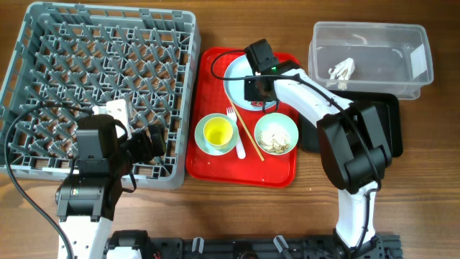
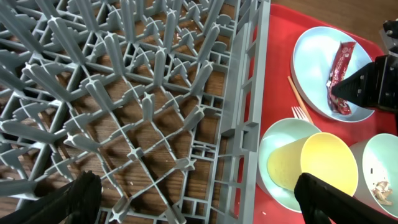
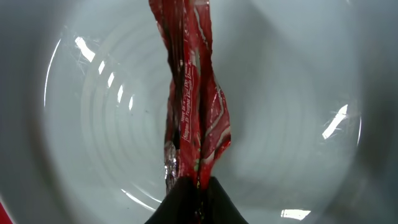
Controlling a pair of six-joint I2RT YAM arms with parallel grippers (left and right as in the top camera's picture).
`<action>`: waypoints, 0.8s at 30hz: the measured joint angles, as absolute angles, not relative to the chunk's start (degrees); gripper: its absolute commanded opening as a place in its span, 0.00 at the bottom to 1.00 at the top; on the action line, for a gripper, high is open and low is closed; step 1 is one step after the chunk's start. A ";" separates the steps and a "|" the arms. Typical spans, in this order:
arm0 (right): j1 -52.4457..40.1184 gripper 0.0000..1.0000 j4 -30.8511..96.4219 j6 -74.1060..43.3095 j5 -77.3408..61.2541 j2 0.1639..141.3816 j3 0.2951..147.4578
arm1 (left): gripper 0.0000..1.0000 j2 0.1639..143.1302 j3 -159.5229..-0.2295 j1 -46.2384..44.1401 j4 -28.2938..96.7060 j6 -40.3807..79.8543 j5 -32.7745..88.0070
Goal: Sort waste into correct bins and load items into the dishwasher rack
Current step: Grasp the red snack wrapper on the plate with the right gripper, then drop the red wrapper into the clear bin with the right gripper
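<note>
Red wrapper (image 3: pixel 193 106) lies on mint plate (image 3: pixel 298 93); plate sits at back of red tray (image 1: pixel 215 158). R jaws pressed together on wrapper's end, pinching it. L jaws spread wide, empty, over grey rack (image 1: pixel 108 72) at its edge nearest tray. All on wood table (image 1: pixel 302 208).

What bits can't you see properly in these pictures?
- Overhead: the right gripper covers nearly all of the wrapper.
- Overhead: the right arm hides most of the black tray.
- Left wrist: the picture edge cuts off the scraps bowl.
</note>
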State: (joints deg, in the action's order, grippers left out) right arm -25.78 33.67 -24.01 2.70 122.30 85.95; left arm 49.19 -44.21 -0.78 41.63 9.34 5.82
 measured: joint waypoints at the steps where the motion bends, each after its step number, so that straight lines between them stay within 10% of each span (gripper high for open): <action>1: -25.78 0.04 33.69 -24.16 2.68 122.28 85.95 | 1.00 49.19 -44.21 -0.78 41.65 9.34 5.82; 17: -8.36 0.11 33.85 -24.18 5.32 102.83 87.29 | 1.00 49.19 -44.21 -0.78 41.65 9.34 5.82; 19: -5.76 0.18 34.20 -24.49 5.76 102.54 87.31 | 1.00 49.19 -44.21 -0.78 41.65 9.34 5.82; 24: 0.01 0.81 33.78 -25.19 4.71 103.02 87.26 | 1.00 49.19 -44.21 -0.78 41.65 9.34 5.82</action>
State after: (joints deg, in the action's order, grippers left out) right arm 0.01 33.78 -25.19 4.71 103.02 87.26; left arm 49.19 -44.21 -0.78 41.65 9.34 5.82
